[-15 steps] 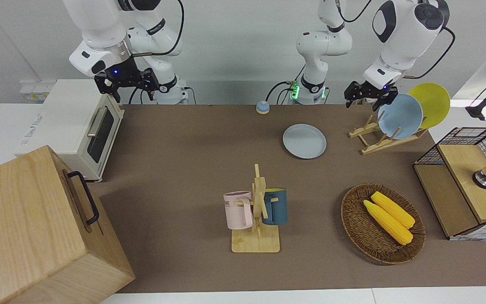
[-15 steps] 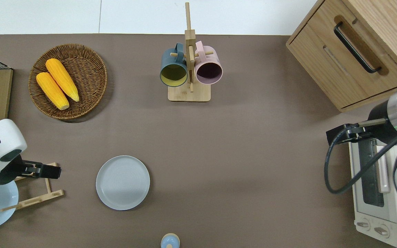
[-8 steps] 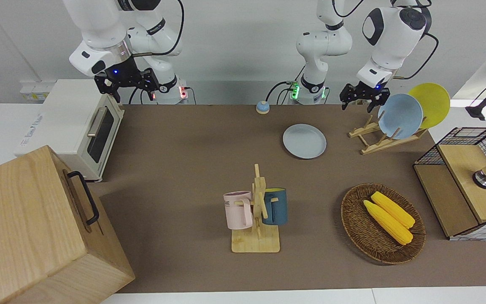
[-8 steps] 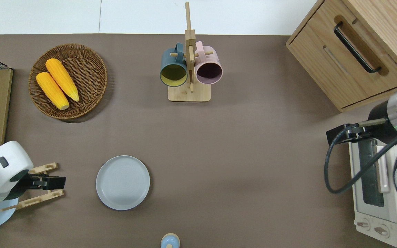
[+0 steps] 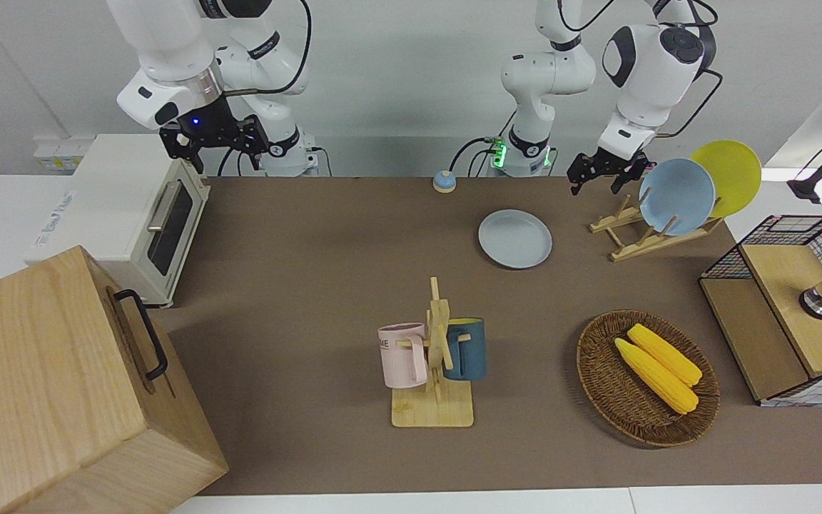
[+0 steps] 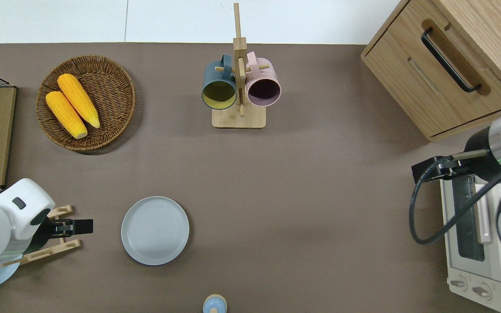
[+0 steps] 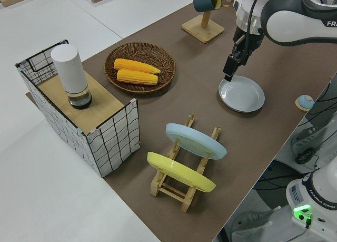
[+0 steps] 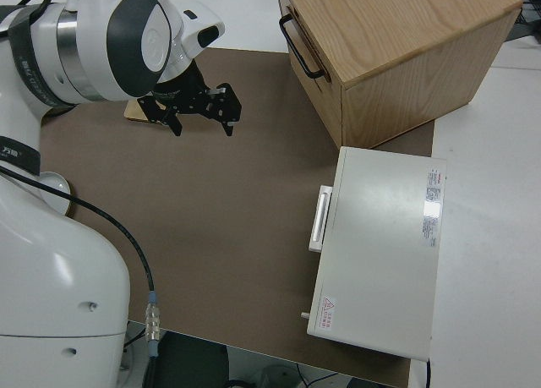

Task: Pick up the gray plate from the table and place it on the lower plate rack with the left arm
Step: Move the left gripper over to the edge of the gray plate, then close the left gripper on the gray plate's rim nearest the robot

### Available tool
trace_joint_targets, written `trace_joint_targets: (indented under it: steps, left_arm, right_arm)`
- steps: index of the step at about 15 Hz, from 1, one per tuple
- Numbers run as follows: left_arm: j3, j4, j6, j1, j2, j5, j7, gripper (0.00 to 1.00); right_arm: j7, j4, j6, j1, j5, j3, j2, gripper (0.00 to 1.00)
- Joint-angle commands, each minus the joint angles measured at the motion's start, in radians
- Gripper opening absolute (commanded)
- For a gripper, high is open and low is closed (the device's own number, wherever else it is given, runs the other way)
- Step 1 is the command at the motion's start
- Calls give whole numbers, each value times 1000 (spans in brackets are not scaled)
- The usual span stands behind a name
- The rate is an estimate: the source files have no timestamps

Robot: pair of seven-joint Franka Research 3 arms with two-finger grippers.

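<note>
The left gripper [image 6: 86, 226], jaws spread and empty, hangs over the lower plate rack [image 6: 55, 250] with the gray plate [image 6: 155, 230] flat on the table [image 6: 302, 191] just beside it; its low rim risks a slipped pinch, while the right arm is parked.

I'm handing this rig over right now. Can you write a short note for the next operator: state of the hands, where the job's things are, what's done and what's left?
Left hand: open, empty, over the rack's end nearest the gray plate, pointing straight down.
Right hand: open, empty, arm parked.
Gray plate: flat on the table, beside the plate rack, untouched.
Rack: sky-blue plate and yellow plate stand in it; the slots nearer the gray plate are free.
Done: nothing gripped yet.
Left: reach the gray plate, grip its rim, lift it, set it in a free slot.
</note>
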Motion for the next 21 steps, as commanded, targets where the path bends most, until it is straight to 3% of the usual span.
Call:
trace_joint_targets:
  steps: [1,8,21]
  left_arm:
    - [2,-99,94,-9,-31,-5,-21,993]
    - [-70,-256,323,-11,4,-5,-81,993]
    - [-73,-302,470,-41,159,-12,-24,989]
  right_arm:
    - [12,7,-11,-23,-6,20,-2,983]
    - [12,7,-11,-23,-6,21,-2,983]
    - [12,7,-11,-23,-6,21,-2,983]
